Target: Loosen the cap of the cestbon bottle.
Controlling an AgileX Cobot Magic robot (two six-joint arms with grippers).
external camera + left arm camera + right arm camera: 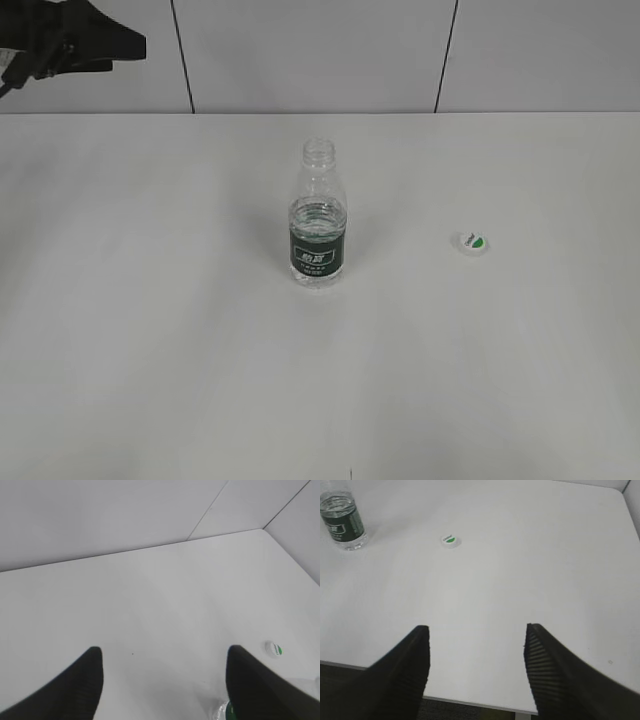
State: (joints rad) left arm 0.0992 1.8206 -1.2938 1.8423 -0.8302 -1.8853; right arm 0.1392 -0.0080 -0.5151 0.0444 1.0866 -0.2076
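Note:
The cestbon bottle (pixel 319 222) stands upright mid-table with its neck open and no cap on it. It also shows in the right wrist view (pixel 343 521) and partly in the left wrist view (pixel 225 711). The white cap (pixel 470 242) with a green mark lies flat on the table to the bottle's right, apart from it. The cap also shows in the right wrist view (pixel 450 540) and the left wrist view (pixel 273 649). My left gripper (pixel 162 655) is open and empty, raised at the far left (pixel 95 42). My right gripper (pixel 476 632) is open and empty over the table's front edge.
The white table (pixel 150 330) meets a panelled wall at the back. Its front edge (pixel 470 700) shows in the right wrist view, with dark floor below.

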